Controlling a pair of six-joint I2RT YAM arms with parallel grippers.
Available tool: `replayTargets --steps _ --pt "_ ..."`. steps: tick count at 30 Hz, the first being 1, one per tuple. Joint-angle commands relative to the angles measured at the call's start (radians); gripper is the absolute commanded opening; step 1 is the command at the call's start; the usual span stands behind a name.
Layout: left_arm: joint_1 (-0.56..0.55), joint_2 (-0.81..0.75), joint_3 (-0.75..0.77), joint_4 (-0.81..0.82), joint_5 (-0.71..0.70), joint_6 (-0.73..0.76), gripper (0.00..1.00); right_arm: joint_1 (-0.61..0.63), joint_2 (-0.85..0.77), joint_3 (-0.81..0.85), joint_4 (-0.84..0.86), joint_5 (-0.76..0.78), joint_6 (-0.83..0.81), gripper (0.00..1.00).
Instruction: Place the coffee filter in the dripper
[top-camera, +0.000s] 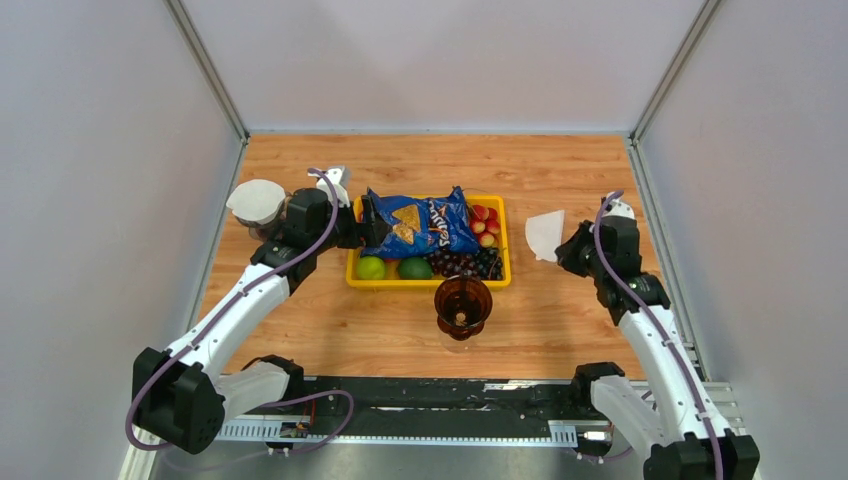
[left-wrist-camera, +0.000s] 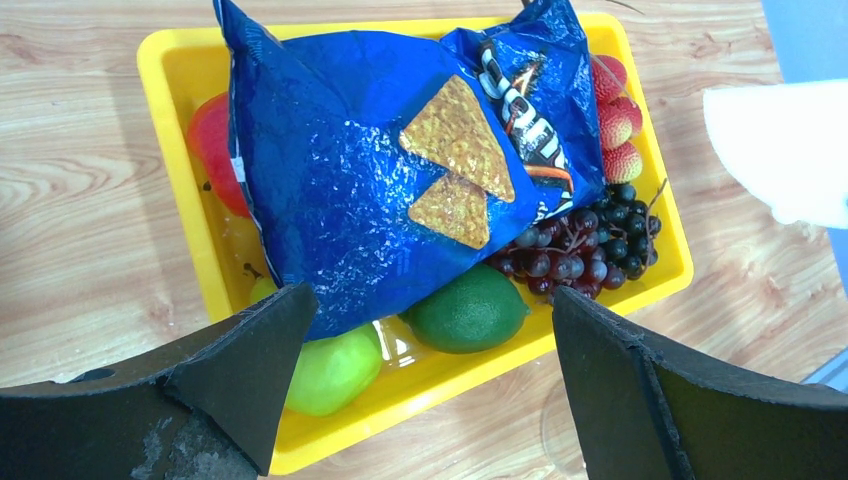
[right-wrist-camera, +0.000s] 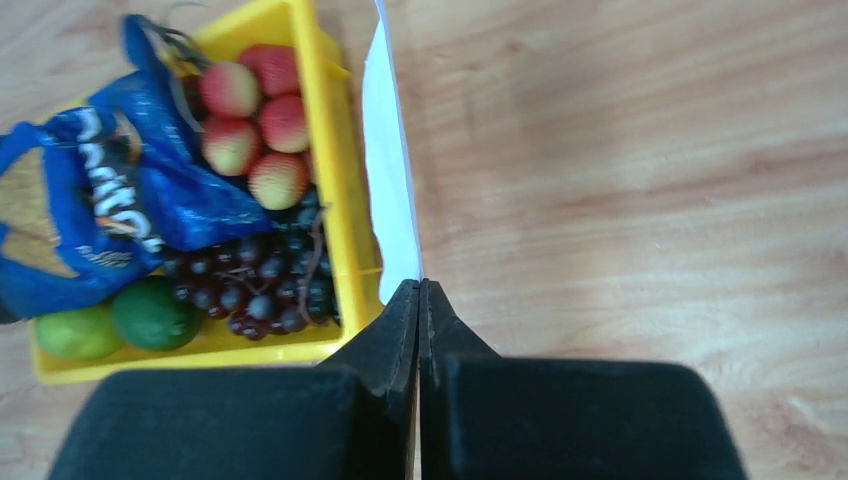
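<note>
My right gripper (top-camera: 566, 250) is shut on a white paper coffee filter (top-camera: 546, 234), held on edge above the table just right of the yellow tray; it shows as a thin white sheet in the right wrist view (right-wrist-camera: 390, 190), pinched at the fingertips (right-wrist-camera: 419, 290). The brown see-through dripper (top-camera: 462, 307) stands on the table in front of the tray. My left gripper (top-camera: 362, 226) is open and empty, hovering at the tray's left end; its fingers (left-wrist-camera: 250, 360) frame the limes. The filter also shows at the right edge of the left wrist view (left-wrist-camera: 780, 145).
The yellow tray (top-camera: 428, 281) holds a blue chip bag (top-camera: 415, 224), limes (top-camera: 415, 268), dark grapes (top-camera: 465, 263) and red fruit (top-camera: 484, 222). A white filter stack (top-camera: 256, 201) lies at back left. Grey walls enclose the table.
</note>
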Motion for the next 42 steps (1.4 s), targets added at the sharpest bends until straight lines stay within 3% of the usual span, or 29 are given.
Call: replayTargets --steps 1,4,10,14,18,24,31,39,42 --pt "-0.003 -0.002 0.035 0.033 0.058 0.004 1.00 0.005 -0.039 0.108 0.043 -0.104 -0.095 0.00" --pt "-0.003 0.001 0.038 0.056 0.140 0.021 1.00 0.005 -0.046 0.146 0.063 -0.166 -0.111 0.00" --pt "-0.004 -0.003 0.077 0.108 0.369 0.066 1.00 0.007 0.018 0.252 0.098 -0.437 -0.154 0.00" --pt "-0.013 -0.005 0.126 0.120 0.520 0.189 1.00 0.030 0.073 0.300 0.097 -0.540 -0.259 0.00" --pt "-0.019 0.016 0.182 0.102 0.534 0.298 1.00 0.111 0.119 0.321 0.151 -0.526 -0.411 0.00" --pt "-0.031 0.123 0.398 -0.103 0.574 0.477 1.00 0.217 0.247 0.414 0.116 -0.522 -0.756 0.00" --pt "-0.081 0.169 0.391 -0.102 0.577 0.545 1.00 0.340 0.347 0.492 0.085 -0.520 -0.986 0.00" --pt "-0.101 0.214 0.371 -0.066 0.621 0.528 0.98 0.453 0.422 0.558 0.010 -0.493 -1.114 0.00" --pt "-0.108 0.226 0.373 -0.069 0.622 0.526 0.93 0.465 0.439 0.575 -0.002 -0.495 -1.123 0.00"
